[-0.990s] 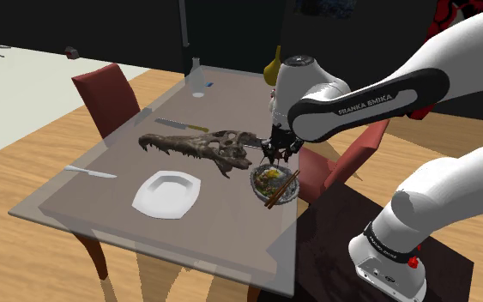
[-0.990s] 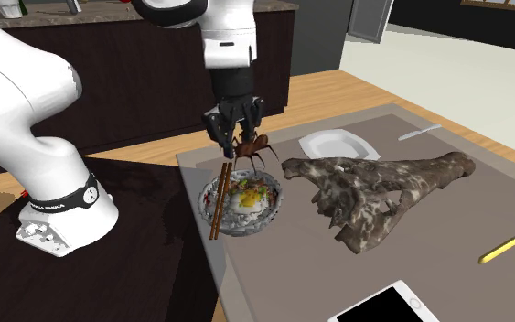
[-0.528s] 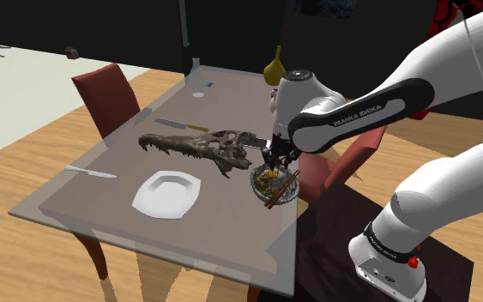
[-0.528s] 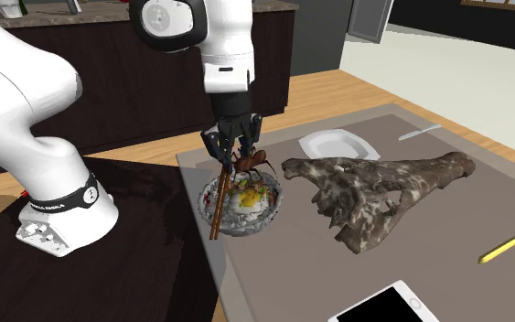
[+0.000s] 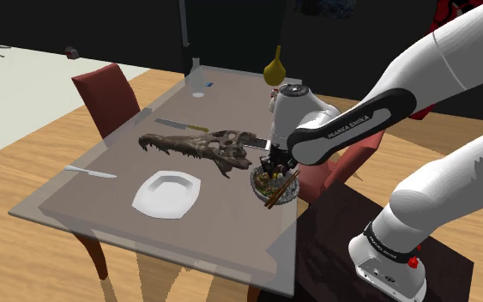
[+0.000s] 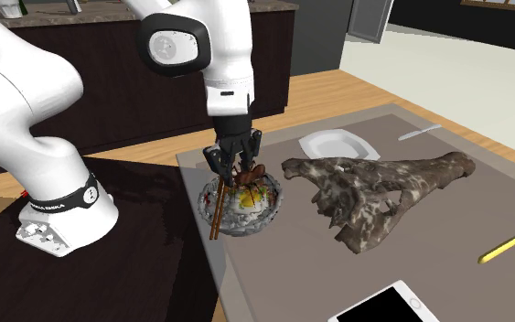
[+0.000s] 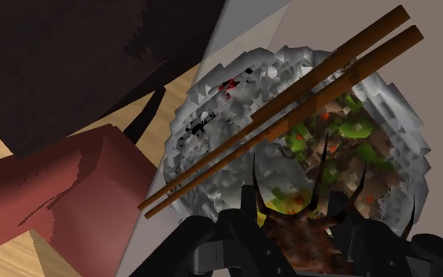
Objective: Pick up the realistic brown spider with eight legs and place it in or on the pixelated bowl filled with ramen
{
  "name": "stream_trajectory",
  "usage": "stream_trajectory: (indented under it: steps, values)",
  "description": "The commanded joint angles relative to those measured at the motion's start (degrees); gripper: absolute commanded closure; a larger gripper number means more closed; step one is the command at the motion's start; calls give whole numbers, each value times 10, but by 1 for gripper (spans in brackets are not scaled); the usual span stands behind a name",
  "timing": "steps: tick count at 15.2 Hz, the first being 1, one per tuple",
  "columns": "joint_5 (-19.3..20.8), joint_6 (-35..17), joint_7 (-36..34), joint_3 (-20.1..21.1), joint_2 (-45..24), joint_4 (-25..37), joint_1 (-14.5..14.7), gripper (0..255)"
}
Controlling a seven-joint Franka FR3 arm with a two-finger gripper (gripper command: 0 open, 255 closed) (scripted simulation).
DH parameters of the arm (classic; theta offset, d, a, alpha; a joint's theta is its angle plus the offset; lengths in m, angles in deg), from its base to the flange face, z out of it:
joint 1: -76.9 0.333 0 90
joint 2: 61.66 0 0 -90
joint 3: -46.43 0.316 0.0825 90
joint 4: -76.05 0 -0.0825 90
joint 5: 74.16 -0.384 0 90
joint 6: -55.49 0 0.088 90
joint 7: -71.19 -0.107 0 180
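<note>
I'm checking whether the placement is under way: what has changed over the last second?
The gripper, still shut on the brown spider, has come down from above the ramen bowl until the spider hangs just over the food, beside the chopsticks. Nothing was let go. The bowl, the skull and the white plate stayed where they were.

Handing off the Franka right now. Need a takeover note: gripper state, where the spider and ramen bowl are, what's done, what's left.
Gripper: shut on the brown eight-legged spider, low over the bowl.
Grey pixelated ramen bowl: at the grey table edge, with two brown chopsticks across it.
Done: spider picked up and brought over the bowl.
Left: open the fingers to drop it in, then lift clear. Whether the spider already touches the ramen cannot be told.
</note>
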Motion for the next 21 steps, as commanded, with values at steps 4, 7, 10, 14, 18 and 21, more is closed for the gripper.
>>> stream_trajectory:
  steps: [4,7,10,14,18,21]
  values:
    - [1,-4,-2,1,-3,-1,-1,255]
    - [1,-4,-2,1,-3,-1,-1,0]
    - [1,-4,-2,1,-3,-1,-1,0]
    - [-19,47,13,-9,37,12,15,0]
    - [-30,92,22,-18,68,27,25,0]
    - [-30,92,22,-18,68,27,25,0]
